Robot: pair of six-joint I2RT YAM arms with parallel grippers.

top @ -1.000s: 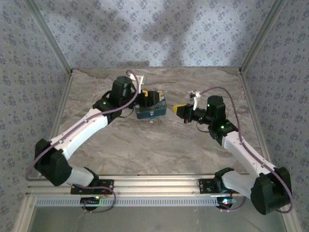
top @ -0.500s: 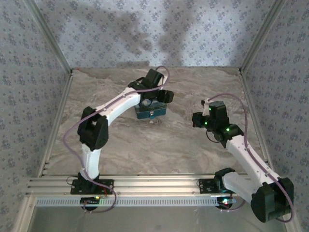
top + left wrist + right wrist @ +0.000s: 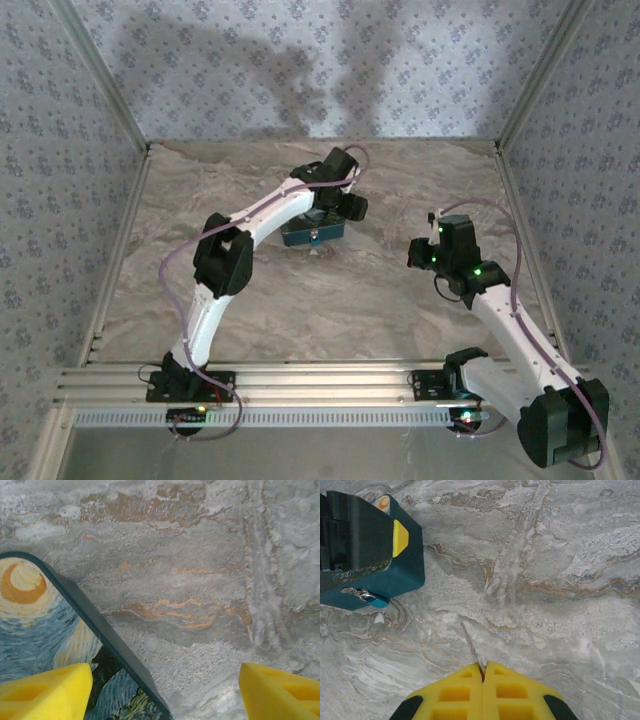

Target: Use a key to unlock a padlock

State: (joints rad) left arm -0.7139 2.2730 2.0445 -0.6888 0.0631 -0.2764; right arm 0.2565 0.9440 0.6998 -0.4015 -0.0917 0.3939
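Observation:
The padlock point(image 3: 369, 598), a tiny blue-grey lock with a silver shackle, hangs on the front wall of the starry-night tin point(image 3: 405, 575). My right gripper point(image 3: 483, 669) is shut on the key point(image 3: 471, 646), whose thin metal blade sticks out ahead over bare table, well right of the padlock. In the top view the right gripper point(image 3: 421, 254) sits right of the tin point(image 3: 312, 233). My left gripper point(image 3: 162, 682) is open above the tin's right edge point(image 3: 100, 625), one yellow finger point(image 3: 45, 690) over the lid and the other point(image 3: 280, 690) over the table. The left gripper point(image 3: 345, 205) hovers at the tin's right edge, toward the near corner.
The marble-patterned tabletop point(image 3: 300, 300) is walled with patterned panels at the back and both sides. The left arm's elbow point(image 3: 222, 262) stands raised left of the tin. An aluminium rail point(image 3: 300, 385) runs along the near edge.
The left arm has reached lower and a little to the right over the tin, with its elbow raised. The right gripper has drawn back to the right and nearer, key still held.

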